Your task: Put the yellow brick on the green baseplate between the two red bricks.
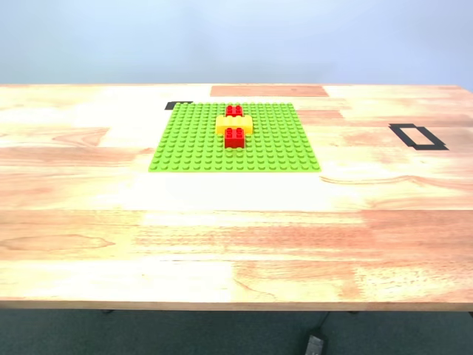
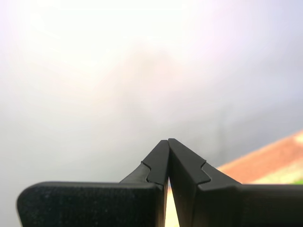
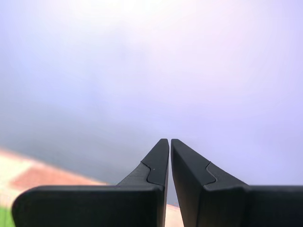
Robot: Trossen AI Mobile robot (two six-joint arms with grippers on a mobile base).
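Wooden table (image 1: 236, 244) carries the green baseplate (image 1: 185, 144), where the yellow brick (image 1: 222, 126), light, rigid, best pinched across its long sides, sits between the two red bricks (image 1: 235, 137); my first gripper (image 2: 168, 141) and my second gripper (image 3: 169, 141) show closed, empty jaws.

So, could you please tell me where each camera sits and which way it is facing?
Exterior view: off the arms, looking across the table at the baseplate, where the yellow brick sits between two red bricks; no arm shows.
First wrist view: on my first gripper, looking along closed fingers toward a blurred wall, table edge below.
Second wrist view: on my second gripper, closed, facing likewise.
Shared: both wrist views catch table wood and a green sliver.
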